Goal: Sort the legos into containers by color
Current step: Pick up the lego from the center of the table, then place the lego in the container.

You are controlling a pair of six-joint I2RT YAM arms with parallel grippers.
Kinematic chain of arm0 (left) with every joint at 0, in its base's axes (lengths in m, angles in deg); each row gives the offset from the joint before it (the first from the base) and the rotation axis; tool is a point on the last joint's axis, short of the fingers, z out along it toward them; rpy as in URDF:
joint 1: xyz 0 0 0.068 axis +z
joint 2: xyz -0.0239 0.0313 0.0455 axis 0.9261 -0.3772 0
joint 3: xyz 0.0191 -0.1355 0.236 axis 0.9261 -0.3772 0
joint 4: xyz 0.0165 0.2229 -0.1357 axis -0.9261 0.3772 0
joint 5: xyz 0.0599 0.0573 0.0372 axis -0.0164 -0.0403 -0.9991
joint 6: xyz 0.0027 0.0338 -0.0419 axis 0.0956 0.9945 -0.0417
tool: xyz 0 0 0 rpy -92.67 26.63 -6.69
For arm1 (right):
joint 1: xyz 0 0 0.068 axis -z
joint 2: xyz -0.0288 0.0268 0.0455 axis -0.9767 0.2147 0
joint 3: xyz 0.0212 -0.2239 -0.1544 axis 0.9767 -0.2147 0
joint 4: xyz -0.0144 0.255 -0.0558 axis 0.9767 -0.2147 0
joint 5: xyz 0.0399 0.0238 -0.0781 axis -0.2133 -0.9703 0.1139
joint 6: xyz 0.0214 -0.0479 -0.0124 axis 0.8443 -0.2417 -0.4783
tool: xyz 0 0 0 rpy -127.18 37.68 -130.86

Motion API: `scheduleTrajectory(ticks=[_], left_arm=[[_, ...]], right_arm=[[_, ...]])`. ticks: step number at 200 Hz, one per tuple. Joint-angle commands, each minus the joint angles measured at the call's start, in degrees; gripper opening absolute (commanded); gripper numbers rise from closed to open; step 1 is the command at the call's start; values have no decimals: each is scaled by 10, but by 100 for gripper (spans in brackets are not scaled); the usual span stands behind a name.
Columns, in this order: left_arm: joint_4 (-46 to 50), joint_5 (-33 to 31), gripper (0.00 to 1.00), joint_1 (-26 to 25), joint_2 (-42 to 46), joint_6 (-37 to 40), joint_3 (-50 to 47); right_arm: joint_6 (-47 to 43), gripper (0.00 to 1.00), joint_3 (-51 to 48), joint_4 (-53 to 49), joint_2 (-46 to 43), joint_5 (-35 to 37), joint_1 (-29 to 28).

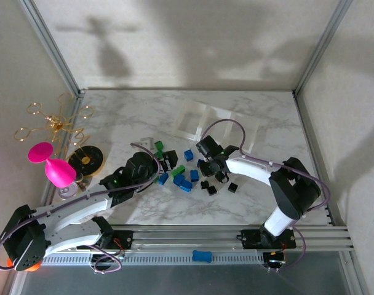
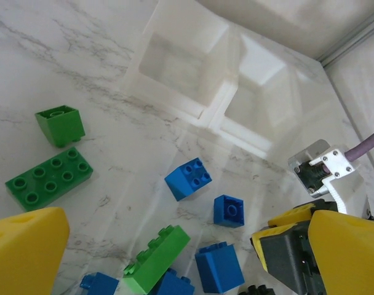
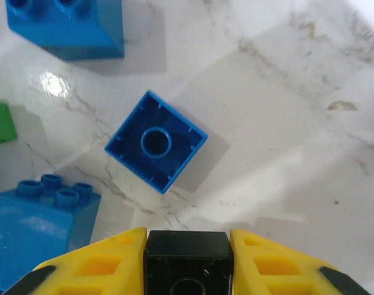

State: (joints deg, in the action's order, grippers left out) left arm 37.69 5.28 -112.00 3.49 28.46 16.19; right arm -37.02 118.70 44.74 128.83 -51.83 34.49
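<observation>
The right tool (image 3: 187,267) pinches a black brick (image 3: 187,249) at the bottom centre of its wrist view, gripped squarely, likely for lifting clear of the overturned blue brick (image 3: 156,141) nearby. The left tool (image 2: 181,246) stands wide above scattered legos (image 1: 184,178) on the counter (image 1: 144,110). The white containers (image 1: 219,126), upper centre, look unfilled.

Bystanders on the white marble-patterned table (image 1: 138,110)
A glossy pink plastic goblet (image 1: 59,173) stands at the left edge. Just behind it is a gold wire stand with looped arms (image 1: 55,123), and just right of it a black round disc (image 1: 87,160). A small blue oblong piece (image 1: 201,255) lies well to its right, nearer the front.
</observation>
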Motion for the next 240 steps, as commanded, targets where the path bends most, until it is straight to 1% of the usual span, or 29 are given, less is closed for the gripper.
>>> scheduleTrajectory(ticks=[1, 30, 33, 59, 76, 106, 125, 147, 183, 223, 240], left_arm=[[1, 10, 100, -4, 11, 9, 20], [2, 22, 100, -4, -7, 16, 39], [2, 24, 100, -4, -8, 16, 42], [-11, 41, 100, -5, -33, 15, 54], [-24, 49, 99, -7, -48, 14, 61], [-36, 59, 100, -8, -88, 18, 86], [-48, 69, 100, -8, -108, 17, 96], [-58, 72, 100, -10, -124, 18, 104], [-71, 68, 100, -10, -142, 18, 114], [-77, 66, 99, -10, -155, 20, 122], [-79, 66, 100, -10, -159, 20, 123]], right_arm=[[23, 30, 16, -20, -28, 26, 9], [35, 29, 16, -14, -63, 30, 30], [37, 28, 18, -14, -66, 31, 46], [38, 28, 25, -10, -88, 50, 87], [40, 28, 26, 4, -97, 56, 125], [45, 27, 27, 48, -100, 69, 191], [48, 27, 34, 77, -88, 70, 220], [42, 27, 57, 102, -55, 75, 228], [39, 27, 107, 117, 20, 109, 240], [41, 26, 118, 136, 68, 120, 252], [39, 28, 116, 147, 82, 116, 257]])
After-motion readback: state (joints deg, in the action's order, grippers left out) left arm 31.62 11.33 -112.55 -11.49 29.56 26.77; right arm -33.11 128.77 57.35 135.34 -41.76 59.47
